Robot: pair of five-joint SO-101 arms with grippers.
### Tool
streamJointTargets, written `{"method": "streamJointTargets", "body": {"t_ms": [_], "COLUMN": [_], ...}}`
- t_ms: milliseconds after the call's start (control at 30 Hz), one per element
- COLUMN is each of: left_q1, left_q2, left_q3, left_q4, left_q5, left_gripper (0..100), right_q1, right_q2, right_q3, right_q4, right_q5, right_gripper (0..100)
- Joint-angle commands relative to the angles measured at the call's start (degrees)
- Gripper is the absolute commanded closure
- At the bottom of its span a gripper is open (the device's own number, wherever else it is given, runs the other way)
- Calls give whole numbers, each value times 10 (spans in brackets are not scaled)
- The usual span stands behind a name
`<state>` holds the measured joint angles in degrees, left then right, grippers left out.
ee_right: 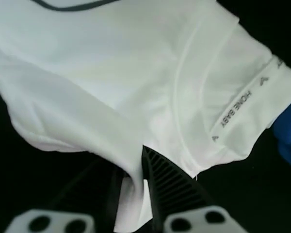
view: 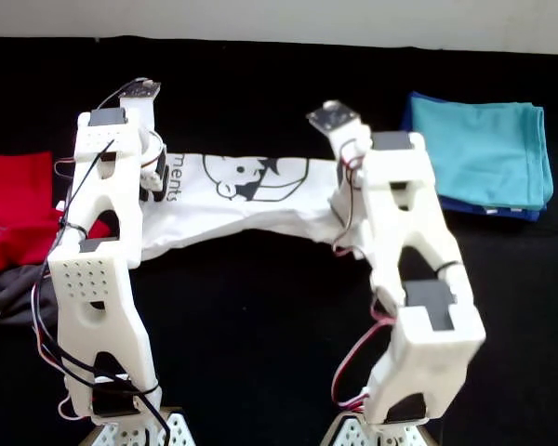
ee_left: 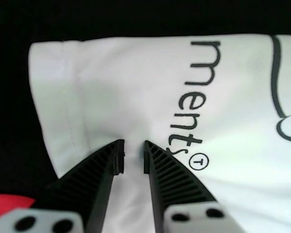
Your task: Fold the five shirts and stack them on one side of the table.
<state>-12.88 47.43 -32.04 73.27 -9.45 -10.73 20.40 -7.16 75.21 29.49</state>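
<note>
Closest to me, at the near edge of the black tabletop [view: 260,316], I am seeing the bases of both arms, with the left arm [view: 98,279] and the right arm [view: 418,260] each leaning out toward the middle. I am holding the left tool [ee_left: 133,153] with its ribbed black fingers [ee_left: 160,170] nearly together, nipping a small pucker of the white shirt [view: 251,200] just beside the end of its printed lettering and close to a stitched hem. I am keeping the right tool [ee_right: 133,170] clamped on the same shirt at its other end, where a fold of cloth is running down between the two fingers near a sleeve hem. The white shirt is stretching across the middle of the tabletop between the two tools, print side up, with its nearer edge sagging into a curve and both ends looking drawn up toward the tools. Toward the left edge, a dark grey shirt [view: 14,288] is lying crumpled, and just beyond it a red shirt [view: 19,200] is spreading over part of it, touching the left edge of the view. Farther off, toward the far right corner, a folded teal shirt [view: 484,149] is sitting on a folded blue shirt [view: 488,210], whose edges are peeking out beneath it, just beside the right end of the white shirt.
</note>
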Motion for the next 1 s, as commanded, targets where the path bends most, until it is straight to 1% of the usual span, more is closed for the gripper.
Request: {"method": "streamJointTargets", "body": {"t_ms": [0,67,133,233,300,367,433,600,733,800,867,900,933,967], "left_q1": [7,7,7,7,7,7,7,7,7,7,7,7,7,7], "left_q2": [7,7,7,7,7,7,7,7,7,7,7,7,7,7], "left_q3": [-3,-3,-3,-3,-3,-3,-3,-3,-3,-3,-3,-3,-3,-3], "left_q4": [-18,-18,-18,-18,-18,-18,-18,-18,-18,-18,-18,-18,-18,-18], "left_q5": [2,2,2,2,2,2,2,2,2,2,2,2,2,2], "left_gripper": [905,905,905,905,905,905,905,905,905,905,905,905,905,905], "right_q1": [9,9,9,15,27,36,41,32,17,12,4,-1,-7,-12], "right_q2": [76,130,178,231,256,273,283,284,283,281,281,280,276,266], "right_q3": [-129,-181,-239,-333,-398,-457,-509,-604,-646,-641,-635,-625,-607,-586], "right_q4": [6,16,42,71,74,80,104,194,259,260,260,260,261,261], "right_q5": [4,4,-3,-79,-135,-185,-210,-210,-210,-209,-209,-202,-193,-189], "right_gripper": [989,983,930,823,793,793,793,793,801,872,983,996,980,987]}}
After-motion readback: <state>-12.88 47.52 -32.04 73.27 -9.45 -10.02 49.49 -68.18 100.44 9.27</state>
